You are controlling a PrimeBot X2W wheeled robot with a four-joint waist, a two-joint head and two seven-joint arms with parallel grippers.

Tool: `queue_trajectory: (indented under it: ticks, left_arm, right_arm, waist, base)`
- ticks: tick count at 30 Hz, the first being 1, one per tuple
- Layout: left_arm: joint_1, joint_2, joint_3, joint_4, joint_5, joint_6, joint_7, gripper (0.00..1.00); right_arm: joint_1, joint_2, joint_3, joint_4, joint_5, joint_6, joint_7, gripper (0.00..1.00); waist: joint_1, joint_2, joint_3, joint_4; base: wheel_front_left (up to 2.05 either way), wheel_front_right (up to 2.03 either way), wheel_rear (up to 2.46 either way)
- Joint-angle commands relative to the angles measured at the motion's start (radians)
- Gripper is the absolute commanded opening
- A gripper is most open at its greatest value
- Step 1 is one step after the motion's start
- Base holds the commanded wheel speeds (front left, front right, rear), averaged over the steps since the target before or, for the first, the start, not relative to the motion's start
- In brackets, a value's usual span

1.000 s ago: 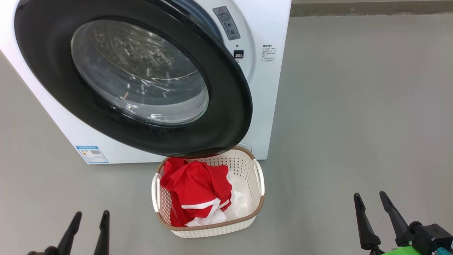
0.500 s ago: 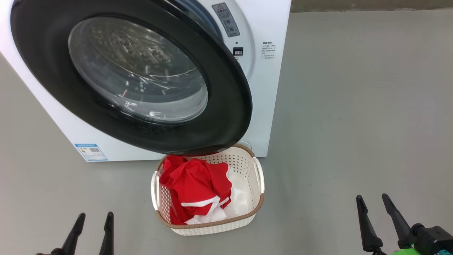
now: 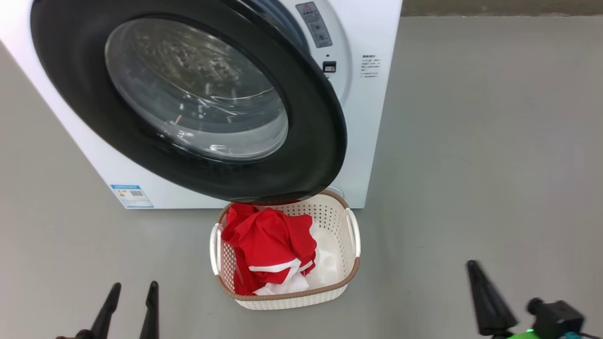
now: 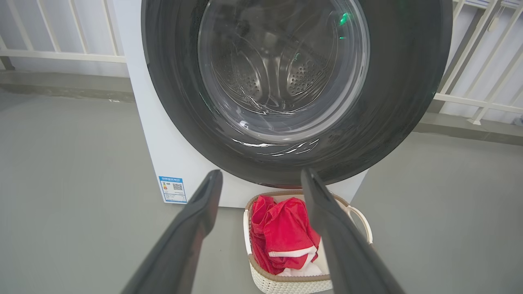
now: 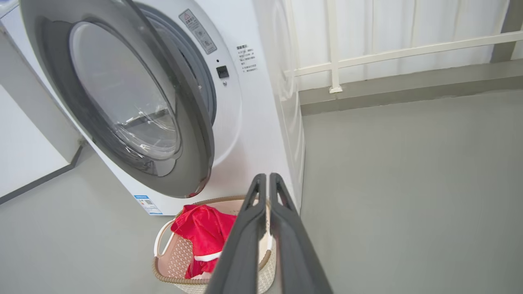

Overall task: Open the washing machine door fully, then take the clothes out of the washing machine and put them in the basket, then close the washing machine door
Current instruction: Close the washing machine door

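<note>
Washing machine door (image 3: pixel 311 155) ajar, its lower black rim overhanging the far edge of the basket (image 3: pixel 287 302). Clothes (image 3: pixel 268 245) heaped in the basket's left half. Bare grey floor (image 3: pixel 471 141) right of the washing machine (image 3: pixel 372 28) and basket. Left gripper (image 3: pixel 134 284) near left, fingers spread, empty. Right gripper (image 5: pixel 268 175) near right: fingers apart a second ago, now drawn together on nothing. Head camera has shifted slightly.

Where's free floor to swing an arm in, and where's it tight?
Free: floor right of the washing machine and basket; floor left of the basket, by the blue label. Tight: the door hangs over the basket's back rim.
</note>
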Motion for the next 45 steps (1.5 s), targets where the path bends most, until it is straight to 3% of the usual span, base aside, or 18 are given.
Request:
queue_trajectory:
  ticks: [1, 9, 20, 33, 45]
  left_arm:
    - [-0.030, 0.002, 0.029, -0.026, 0.011, -0.005, -0.012, 1.00]
    - [-0.035, -0.033, 0.021, -0.027, 0.000, -0.005, -0.012, 1.00]
    - [-0.090, -0.059, -0.017, -0.020, -0.021, -0.005, -0.012, 1.00]
    - [-0.173, -0.076, -0.045, -0.017, -0.054, -0.005, -0.012, 1.00]
    - [-0.240, -0.080, -0.093, -0.014, -0.089, -0.005, -0.012, 1.00]
  right_arm:
    - [-0.045, -0.013, 0.057, -0.019, 0.002, 0.006, -0.006, 0.00]
    - [-0.181, -0.013, 0.168, 0.002, 0.025, 0.006, -0.006, 0.00]
    - [-0.404, -0.013, 0.244, 0.031, -0.014, 0.006, -0.006, 0.00]
    - [-0.592, -0.013, 0.270, 0.092, -0.034, 0.006, -0.006, 0.00]
    - [-0.694, -0.015, 0.210, 0.126, -0.071, 0.006, -0.006, 0.00]
  waist:
    - [0.0000, 0.0000, 0.002, 0.014]
    - [0.0000, 0.0000, 0.020, 0.069]
    - [0.0000, 0.0000, 0.087, 0.147]
    - [0.0000, 0.0000, 0.191, 0.202]
    - [0.0000, 0.0000, 0.295, 0.249]
  base:
    - [0.00, 0.00, 0.00]
    - [0.00, 0.00, 0.00]
    - [0.00, 0.00, 0.00]
    - [0.00, 0.00, 0.00]
    - [0.00, 0.00, 0.00]
